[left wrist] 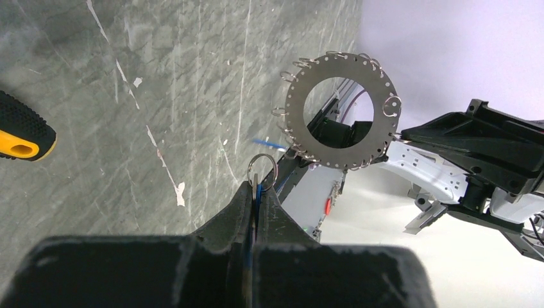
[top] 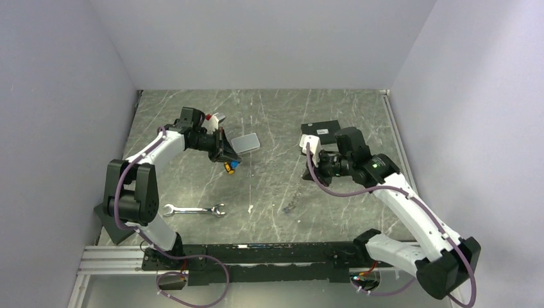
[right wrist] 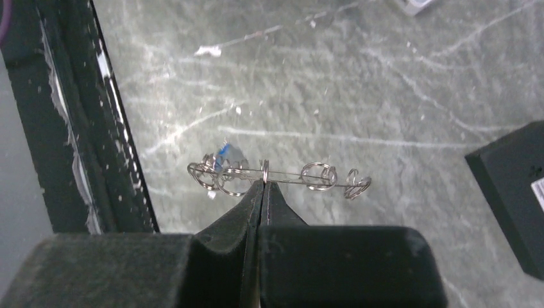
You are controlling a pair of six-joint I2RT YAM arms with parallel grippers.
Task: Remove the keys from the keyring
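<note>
Wrench (top: 192,210) lies flat on the table (top: 269,122), nearest the bases. Right gripper (right wrist: 263,183) has its fingers pinched tight on the rim of the keyring (left wrist: 296,112), which is held off the table. A blue key (right wrist: 224,154) hangs from the rim. Left gripper (left wrist: 256,194) is clamped on a second key (left wrist: 257,183). Its split ring (left wrist: 262,170) sits well away from the keyring. Screwdriver (left wrist: 25,125) lies nearby.
</note>
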